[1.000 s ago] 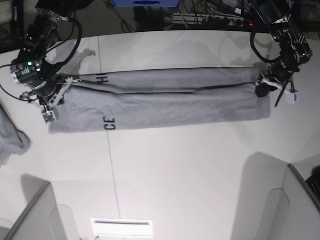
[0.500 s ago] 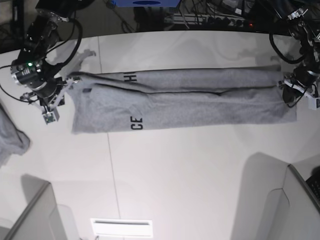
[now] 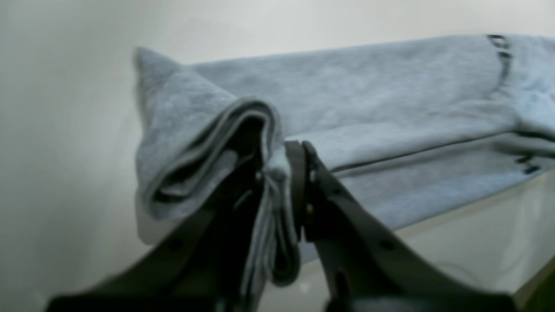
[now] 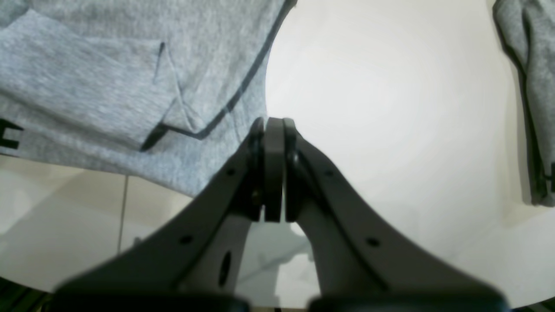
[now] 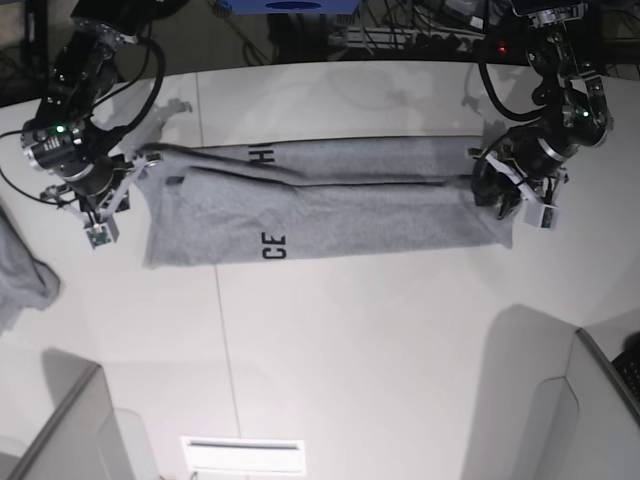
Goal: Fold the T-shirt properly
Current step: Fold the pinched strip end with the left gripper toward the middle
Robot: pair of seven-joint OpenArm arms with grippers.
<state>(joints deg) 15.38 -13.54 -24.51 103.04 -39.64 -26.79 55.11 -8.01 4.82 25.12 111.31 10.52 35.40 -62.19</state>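
The grey T-shirt lies as a long strip across the white table, with black letters showing. My left gripper is shut on the shirt's right end and holds it bunched and lifted. In the left wrist view the cloth runs between the closed fingers of this gripper. My right gripper is at the shirt's left end. In the right wrist view its jaws are pressed together with nothing between them, right at the shirt's edge.
Another grey cloth heap lies at the table's left edge, also in the right wrist view. Grey partitions stand at the front left and front right. Cables and a power strip run along the back.
My left gripper pulled the shirt's right end far right, dragging the whole shirt, then carried that end back left. The right gripper stayed in place; the shirt's left end slid away from it.
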